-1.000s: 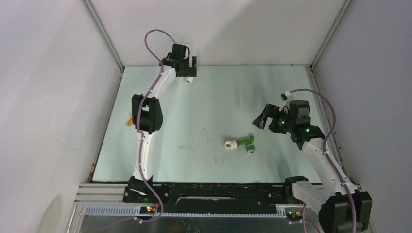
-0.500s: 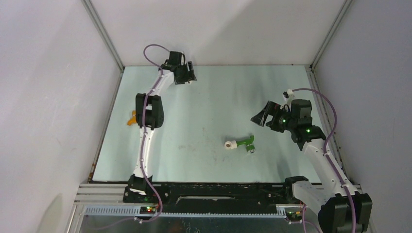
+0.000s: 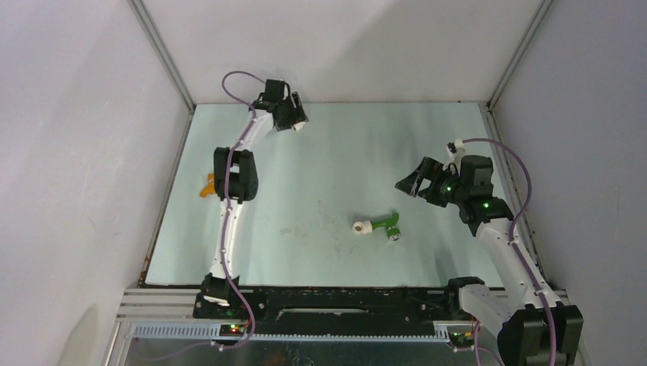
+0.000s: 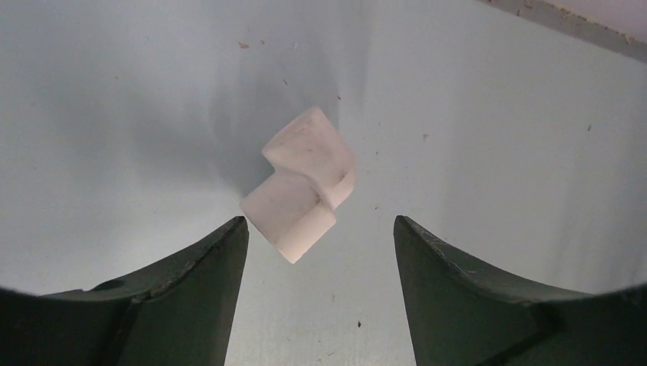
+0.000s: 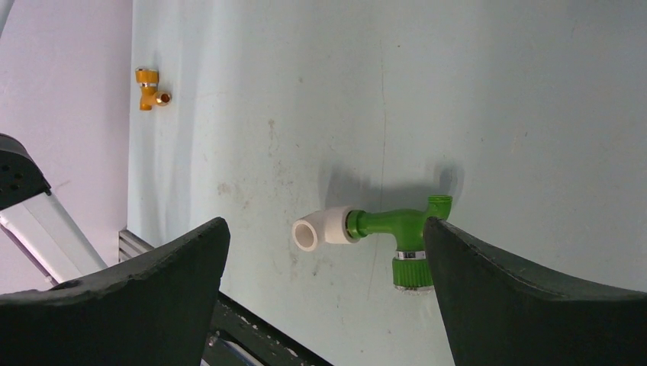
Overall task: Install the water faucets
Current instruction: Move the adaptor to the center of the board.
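The green faucet (image 3: pixel 387 223) lies at mid-table with a white elbow fitting (image 3: pixel 362 226) on its end. In the right wrist view, the faucet (image 5: pixel 397 227) and its fitting (image 5: pixel 320 229) lie below my right gripper (image 5: pixel 326 221), whose jaws hang wide apart above the table. That gripper (image 3: pixel 408 185) hovers to the right of the faucet. The orange faucet (image 3: pixel 207 185) (image 5: pixel 150 86) lies by the left wall. At the far left corner my left gripper (image 3: pixel 294 118) (image 4: pixel 319 223) is open. A loose white elbow fitting (image 4: pixel 301 183) lies just ahead of its fingertips, ungripped.
White enclosure walls (image 3: pixel 91 152) with aluminium corner posts (image 3: pixel 164 57) bound the table on the left, back and right. A black rail (image 3: pixel 336 301) with the arm bases runs along the near edge. The left arm's elbow (image 3: pixel 233 174) stands beside the orange faucet.
My left gripper's jaws have narrowed, and the wrist has turned and settled over the loose white elbow fitting. The right gripper has shifted slightly; the green faucet has not moved.
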`<action>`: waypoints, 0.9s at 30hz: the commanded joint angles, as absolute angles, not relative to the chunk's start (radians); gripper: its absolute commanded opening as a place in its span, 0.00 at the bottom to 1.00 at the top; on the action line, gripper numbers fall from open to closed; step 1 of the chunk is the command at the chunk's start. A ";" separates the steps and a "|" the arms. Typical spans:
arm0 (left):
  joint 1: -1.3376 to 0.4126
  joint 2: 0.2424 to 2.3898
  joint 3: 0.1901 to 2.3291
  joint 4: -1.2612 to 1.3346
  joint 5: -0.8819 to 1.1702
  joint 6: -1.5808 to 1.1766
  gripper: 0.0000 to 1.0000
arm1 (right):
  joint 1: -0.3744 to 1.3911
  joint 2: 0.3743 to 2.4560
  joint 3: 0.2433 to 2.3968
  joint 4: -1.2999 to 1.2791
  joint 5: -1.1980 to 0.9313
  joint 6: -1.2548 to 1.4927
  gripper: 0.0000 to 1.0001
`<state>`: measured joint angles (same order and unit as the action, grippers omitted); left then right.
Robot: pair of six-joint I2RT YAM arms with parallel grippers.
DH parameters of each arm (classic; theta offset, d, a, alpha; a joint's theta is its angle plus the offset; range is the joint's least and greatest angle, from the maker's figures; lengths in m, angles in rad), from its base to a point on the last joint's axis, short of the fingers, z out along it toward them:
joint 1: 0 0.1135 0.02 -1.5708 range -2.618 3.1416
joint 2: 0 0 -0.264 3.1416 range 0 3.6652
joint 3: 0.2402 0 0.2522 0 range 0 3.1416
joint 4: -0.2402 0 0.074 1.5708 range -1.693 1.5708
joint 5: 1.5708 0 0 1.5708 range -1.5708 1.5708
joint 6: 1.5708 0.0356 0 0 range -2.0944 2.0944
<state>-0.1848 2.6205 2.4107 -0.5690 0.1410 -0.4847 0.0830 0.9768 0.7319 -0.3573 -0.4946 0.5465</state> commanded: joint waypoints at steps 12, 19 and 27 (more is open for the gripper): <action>-0.165 2.656 2.476 -0.475 0.187 -0.605 0.57 | 0.047 0.988 0.741 -0.310 -0.549 0.535 0.99; -0.170 2.639 2.440 -0.455 0.230 -0.584 0.39 | 0.025 0.988 0.741 -0.312 -0.570 0.528 0.99; -0.182 2.571 2.302 -0.389 0.338 -0.565 0.14 | 0.008 0.977 0.741 -0.311 -0.598 0.530 0.99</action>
